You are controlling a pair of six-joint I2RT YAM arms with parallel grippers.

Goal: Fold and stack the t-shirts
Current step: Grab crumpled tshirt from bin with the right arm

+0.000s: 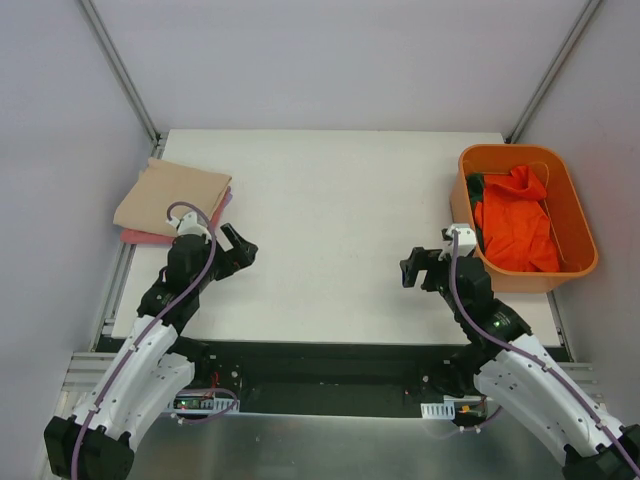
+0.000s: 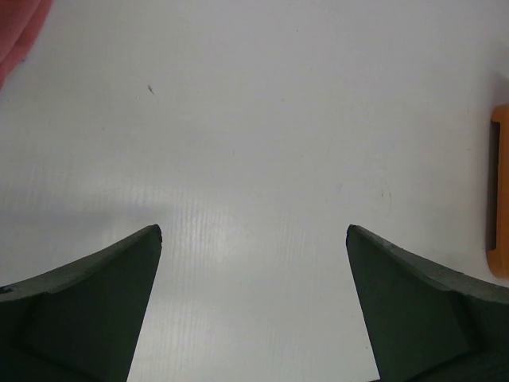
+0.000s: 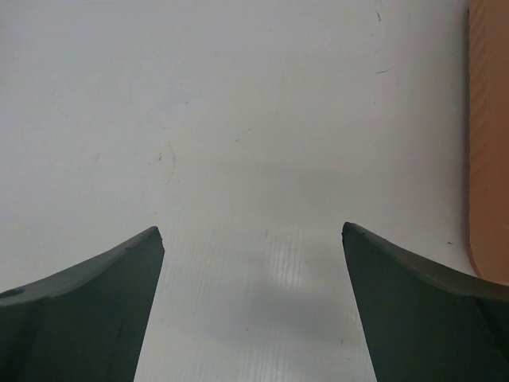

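A folded beige t-shirt (image 1: 170,195) lies on a folded pink t-shirt (image 1: 145,238) at the table's far left; a pink corner (image 2: 17,36) shows in the left wrist view. A crumpled bright orange t-shirt (image 1: 518,225) lies in the orange bin (image 1: 580,215) at the right, with a dark green t-shirt (image 1: 476,188) beside it in the bin. My left gripper (image 1: 243,250) is open and empty, just right of the stack (image 2: 253,231). My right gripper (image 1: 408,268) is open and empty, left of the bin (image 3: 253,229).
The white table top (image 1: 340,230) lies between the two grippers. The bin's side shows at the right edge of the left wrist view (image 2: 499,191) and the right wrist view (image 3: 487,135). Grey walls and metal frame rails (image 1: 120,70) enclose the table.
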